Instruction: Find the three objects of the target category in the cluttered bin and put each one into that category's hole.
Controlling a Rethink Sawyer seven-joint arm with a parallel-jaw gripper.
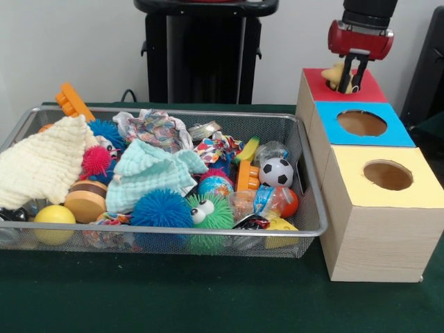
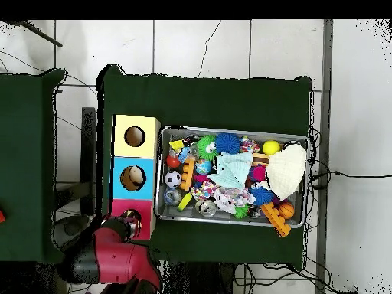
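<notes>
Front view: gripper (image 1: 352,82) hangs over the red box (image 1: 374,90) at the far end of the box row, fingers nipped narrow on a small yellow toy (image 1: 336,72), maybe a duck or animal figure, right at the red hole. Toy looks half over the hole rim, not dropped yet. Judging by its look it's light, rubbery or plastic, slightly squashy and smooth, so it could slip; hold seems to be across the body, which suits a thing this small.

Next in the row sit the blue box (image 1: 361,125) and the yellow box (image 1: 385,194), each with an open round hole, nothing in front of them. Boxes stand touching, just beside the wire bin (image 1: 309,173).

Bin is packed: cream cloth (image 1: 41,163) at the end away from the boxes, mint cloth (image 1: 149,170) mid-bin covering stuff, blue spiky ball (image 1: 161,208) and green googly-eyed ball (image 1: 210,211) at the near rim, soccer ball (image 1: 276,172) near the box end, yellow ball (image 1: 54,220) at the near corner, orange toy (image 1: 73,103) poking over the far rim. Cloths are soft, floppy, likely to snag and hide further targets; spiky balls would squash and roll.

Overhead view: arm (image 2: 115,256) over red box (image 2: 132,218), toy hidden; bin (image 2: 302,184) alongside.
</notes>
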